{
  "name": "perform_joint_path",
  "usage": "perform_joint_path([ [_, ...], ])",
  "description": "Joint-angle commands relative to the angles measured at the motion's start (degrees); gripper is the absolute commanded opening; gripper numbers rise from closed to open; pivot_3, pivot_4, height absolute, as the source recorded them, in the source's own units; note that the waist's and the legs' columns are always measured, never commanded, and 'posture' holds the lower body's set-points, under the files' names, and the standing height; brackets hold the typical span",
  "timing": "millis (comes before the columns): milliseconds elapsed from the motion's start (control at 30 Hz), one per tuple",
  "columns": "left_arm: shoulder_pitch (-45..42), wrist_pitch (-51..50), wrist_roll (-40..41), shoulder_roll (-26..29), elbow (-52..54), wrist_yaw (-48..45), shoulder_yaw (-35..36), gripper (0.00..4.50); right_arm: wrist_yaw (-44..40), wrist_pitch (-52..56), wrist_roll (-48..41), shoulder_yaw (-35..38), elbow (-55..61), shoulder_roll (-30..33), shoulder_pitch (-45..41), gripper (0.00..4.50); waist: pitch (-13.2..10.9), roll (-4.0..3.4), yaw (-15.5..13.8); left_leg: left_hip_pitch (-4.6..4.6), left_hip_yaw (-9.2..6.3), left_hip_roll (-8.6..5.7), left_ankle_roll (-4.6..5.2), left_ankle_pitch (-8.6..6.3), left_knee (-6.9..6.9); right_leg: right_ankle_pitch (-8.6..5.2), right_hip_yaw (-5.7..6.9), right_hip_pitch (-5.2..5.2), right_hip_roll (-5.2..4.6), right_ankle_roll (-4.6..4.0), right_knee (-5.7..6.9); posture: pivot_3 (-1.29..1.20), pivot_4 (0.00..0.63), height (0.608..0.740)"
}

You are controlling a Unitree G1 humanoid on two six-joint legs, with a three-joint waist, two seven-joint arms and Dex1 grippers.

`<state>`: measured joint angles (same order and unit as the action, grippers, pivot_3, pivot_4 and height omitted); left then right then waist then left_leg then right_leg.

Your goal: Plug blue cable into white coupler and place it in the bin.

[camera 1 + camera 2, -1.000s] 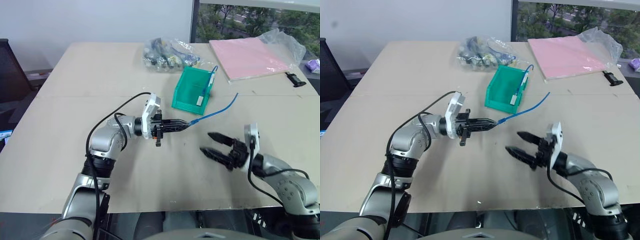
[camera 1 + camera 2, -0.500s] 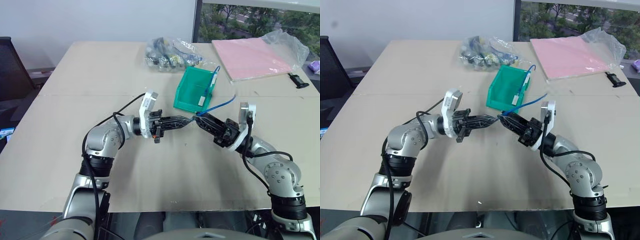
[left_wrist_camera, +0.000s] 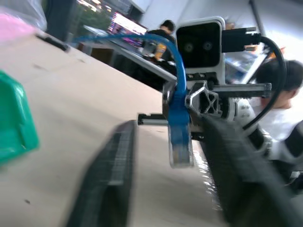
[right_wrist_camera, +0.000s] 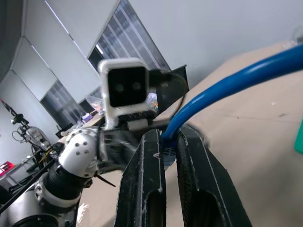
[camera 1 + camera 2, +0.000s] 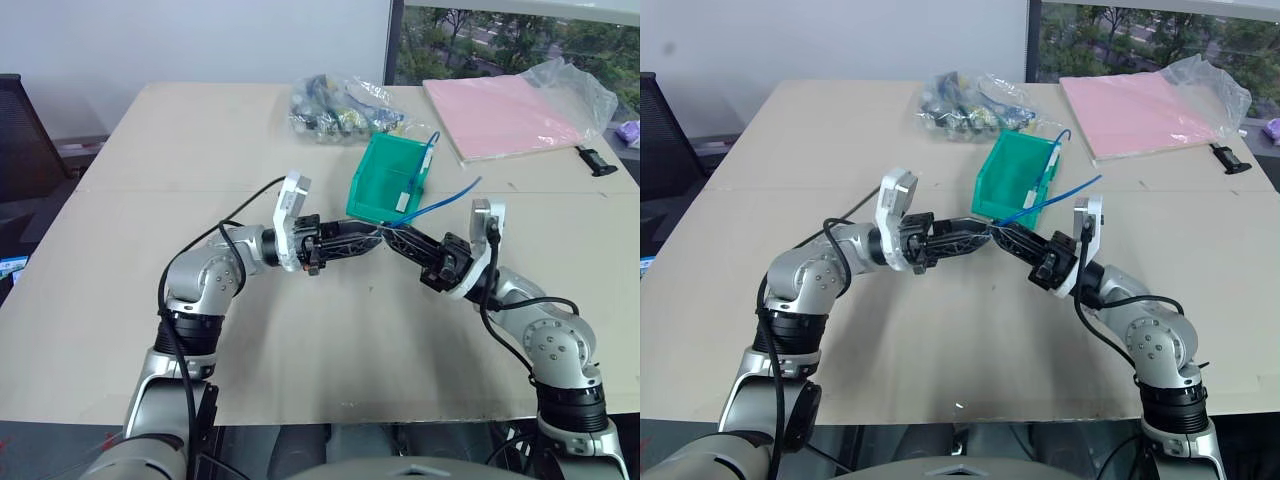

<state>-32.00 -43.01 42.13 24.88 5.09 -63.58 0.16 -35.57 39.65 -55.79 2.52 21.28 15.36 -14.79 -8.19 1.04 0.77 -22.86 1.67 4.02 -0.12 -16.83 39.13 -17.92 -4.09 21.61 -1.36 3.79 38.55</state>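
Blue cable (image 5: 440, 201) pinched in right tool (image 5: 392, 237); left tool (image 5: 372, 237) parted, arms tip-to-tip above table (image 5: 150, 150).

Blue cable (image 5: 440, 200): thin, raised, plug end low. Bin (image 5: 385, 178): teal tub, upright on counter (image 5: 150, 160).

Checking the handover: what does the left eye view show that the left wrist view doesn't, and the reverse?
Left eye view: the bagged cables at the table's far side. Left wrist view: the left gripper open, its fingers clear of the plug, with people behind. Both: the blue cable clamped in the right gripper, and the bin.
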Motion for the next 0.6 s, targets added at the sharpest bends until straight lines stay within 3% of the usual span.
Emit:
perform_joint_path([
  [33, 2.2, 1.0, 2.1, 1.2, 12.4, 7.0, 5.3, 3.28, -0.7, -1.9, -1.1, 4.2, -2.4, 0.9, -2.7, 0.0, 0.0, 0.0, 0.1, 0.0, -0.01, 0.0, 0.0, 0.0, 0.0, 0.0, 0.0, 0.0, -0.01, 0.0, 0.0, 0.0, 0.15, 0.739],
  [133, 7.2, 4.7, -2.0, -1.2, 23.4, 21.7, 11.3, 3.28, -1.5, -3.8, 0.4, 7.1, -7.2, 2.4, -4.4, 0.0, 0.0, 0.0, 0.2, 0.03, -0.24, -0.08, 0.0, 0.0, -0.04, 0.0, -0.05, 0.0, -0.01, 0.0, 0.01, 0.0, 0.15, 0.739],
  [233, 14.5, 8.3, -8.9, -3.3, 32.5, 32.4, 12.8, 3.28, -2.0, -4.8, 0.8, 9.2, -10.2, 3.3, -5.6, 0.0, 0.0, 0.0, 0.1, 0.03, -0.4, -0.18, 0.0, 0.0, -0.07, 0.0, -0.05, 0.0, -0.06, 0.0, 0.01, 0.0, 0.15, 0.739],
  [333, 27.0, 14.5, -22.4, -6.3, 38.0, 43.8, 11.6, 3.28, -2.7, -4.6, 0.0, 10.8, -12.7, 3.7, -7.2, 0.0, 0.0, -0.01, 0.1, 0.05, -0.51, -0.37, 0.0, 0.0, -0.16, 0.01, -0.1, 0.0, -0.18, 0.0, 0.02, 0.0, 0.15, 0.739],
  [467, 42.7, 25.0, -39.3, -9.9, 37.2, 55.2, 10.3, 3.28, -4.1, -4.7, 1.2, 10.3, -15.0, 3.8, -8.7, 0.0, 0.0, 0.0, 0.1, 0.19, -0.7, -0.71, 0.01, -0.01, -0.32, 0.01, -0.26, 0.0, -0.36, 0.02, 0.03, 0.0, 0.15, 0.739],
  [600, 49.3, 30.2, -44.7, -14.8, 31.2, 61.7, 10.4, 3.28, -4.4, -4.4, 1.8, 9.0, -15.1, 2.9, -9.4, 0.0, 0.0, 0.0, -0.2, 0.19, -0.72, -0.83, 0.25, -0.15, -0.33, 0.01, -0.19, -0.01, -0.56, 0.03, 0.02, 0.0, 0.15, 0.739],
])
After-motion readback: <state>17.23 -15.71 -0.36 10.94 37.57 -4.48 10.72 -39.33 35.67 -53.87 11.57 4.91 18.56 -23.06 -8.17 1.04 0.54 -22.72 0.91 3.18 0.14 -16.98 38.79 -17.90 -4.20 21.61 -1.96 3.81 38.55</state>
